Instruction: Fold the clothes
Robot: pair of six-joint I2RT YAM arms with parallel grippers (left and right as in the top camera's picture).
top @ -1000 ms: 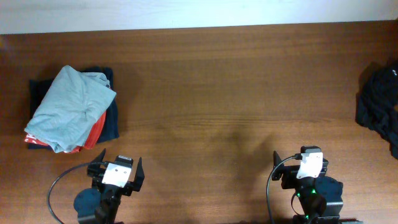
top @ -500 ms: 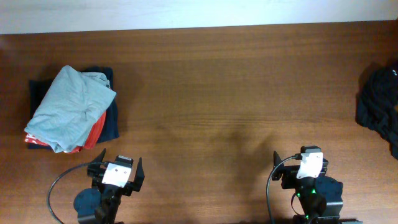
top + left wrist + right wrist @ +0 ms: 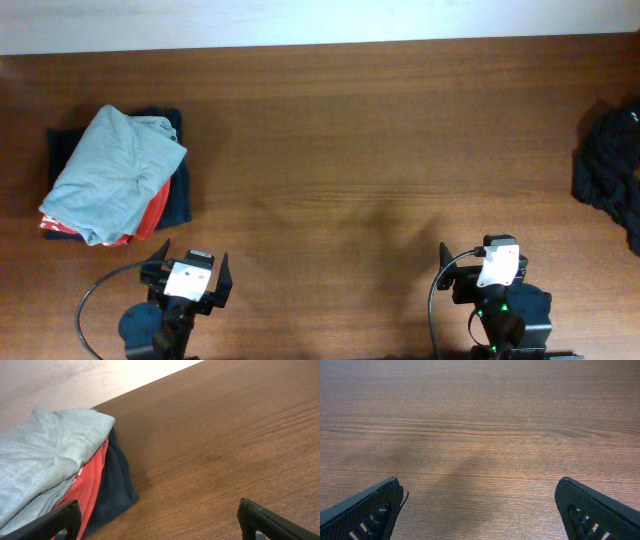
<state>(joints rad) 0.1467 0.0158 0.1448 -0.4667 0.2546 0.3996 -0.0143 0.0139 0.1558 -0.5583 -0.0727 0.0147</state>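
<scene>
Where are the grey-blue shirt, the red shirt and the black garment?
grey-blue shirt (image 3: 112, 172), overhead view, middle of its top surface.
red shirt (image 3: 87, 487), left wrist view, its exposed folded edge.
black garment (image 3: 610, 165), overhead view, middle of the heap.

A robotics lab bench is suggested, a wooden surface (image 3: 350, 150) set against a pale wall (image 3: 300, 20), two cabled robot arms (image 3: 160, 320) (image 3: 500, 320) fixed at its near edge, a pale grey-blue t-shirt (image 3: 115, 170) laid on a pile (image 3: 178, 200)
</scene>
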